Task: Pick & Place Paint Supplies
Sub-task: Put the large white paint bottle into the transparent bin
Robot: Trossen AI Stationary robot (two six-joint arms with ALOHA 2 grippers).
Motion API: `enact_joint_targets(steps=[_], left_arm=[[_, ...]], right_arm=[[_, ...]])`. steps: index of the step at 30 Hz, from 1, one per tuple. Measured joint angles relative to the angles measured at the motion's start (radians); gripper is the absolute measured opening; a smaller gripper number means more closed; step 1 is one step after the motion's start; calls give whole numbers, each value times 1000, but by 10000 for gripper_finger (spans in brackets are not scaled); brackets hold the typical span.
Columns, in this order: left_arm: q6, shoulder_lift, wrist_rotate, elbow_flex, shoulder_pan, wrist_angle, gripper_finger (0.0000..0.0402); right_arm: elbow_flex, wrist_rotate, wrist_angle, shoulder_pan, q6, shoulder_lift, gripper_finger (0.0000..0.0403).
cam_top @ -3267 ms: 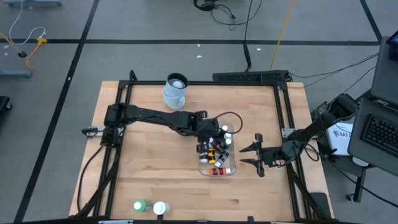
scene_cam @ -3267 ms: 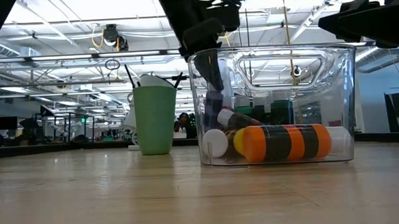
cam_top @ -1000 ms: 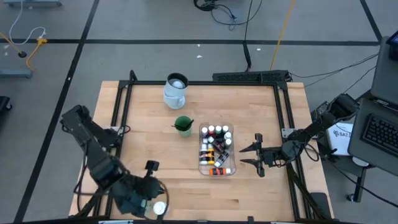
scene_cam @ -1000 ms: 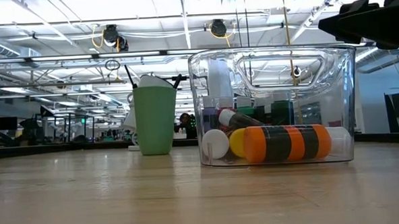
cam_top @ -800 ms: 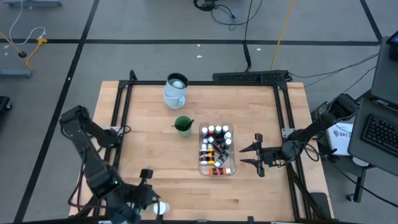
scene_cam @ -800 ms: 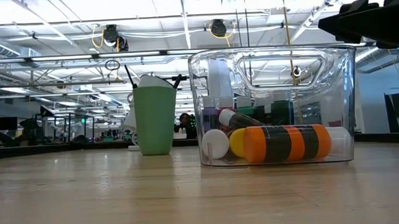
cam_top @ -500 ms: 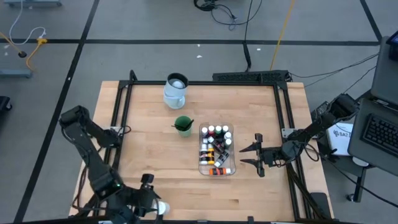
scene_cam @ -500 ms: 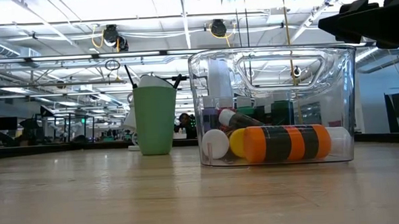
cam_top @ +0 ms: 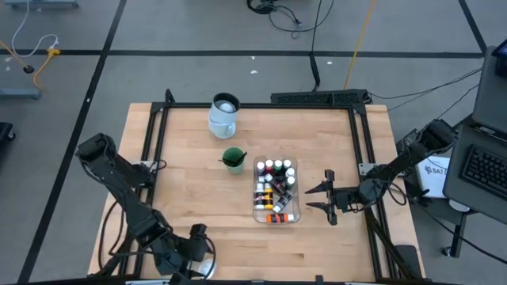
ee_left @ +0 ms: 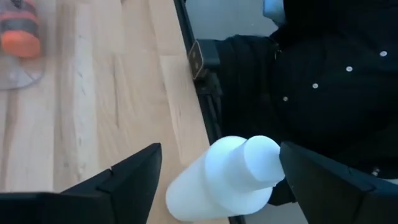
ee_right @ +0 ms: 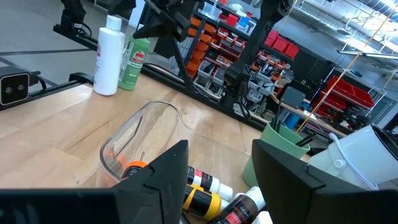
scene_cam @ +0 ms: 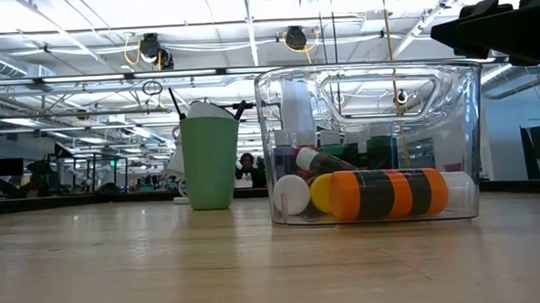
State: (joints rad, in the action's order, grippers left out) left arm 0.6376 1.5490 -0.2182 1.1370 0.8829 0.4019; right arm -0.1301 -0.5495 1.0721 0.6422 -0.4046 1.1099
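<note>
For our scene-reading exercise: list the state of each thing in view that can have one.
Left gripper: open, astride the White bottle.
Right gripper: open, empty, beside the Tub.
White bottle: upright, capped.
Green bottle: upright.
Tub: upright, lidless.
Paint bottles: in the Tub, some standing, some lying.
Cup: upright, brushes inside.
Jug: upright.

Light: bright and even, from ceiling strip lamps (scene_cam: 245, 6) that show in the low view
Shadows: soft and faint on the tabletop (cam_top: 317, 134)
Glare: white highlights on the clear tub (scene_cam: 372, 142) walls; the ceiling behind is washed out
Blur: in the left wrist view the white bottle (ee_left: 224, 177) is soft and the far tabletop smeared
Focus: in the right wrist view the near dark fingers (ee_right: 283, 177) are soft, the shelves behind sharper
</note>
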Motion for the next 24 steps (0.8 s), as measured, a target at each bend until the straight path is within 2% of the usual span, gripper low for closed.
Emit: enact_joint_targets(steps=[4, 9, 19, 24], left_arm=[[-14, -1, -8, 0, -19, 15, 319], [-72, -4, 34, 0, -41, 17, 303], [-86, -89, 23, -4, -36, 34, 318], [-83, -95, 39, -3, -13, 27, 307]], right_arm=[[0, 0, 0, 0, 0, 0, 169], [0, 0, 0, 0, 0, 0, 169], [0, 0, 0, 0, 0, 0, 169], [0, 0, 0, 0, -5, 0, 169]])
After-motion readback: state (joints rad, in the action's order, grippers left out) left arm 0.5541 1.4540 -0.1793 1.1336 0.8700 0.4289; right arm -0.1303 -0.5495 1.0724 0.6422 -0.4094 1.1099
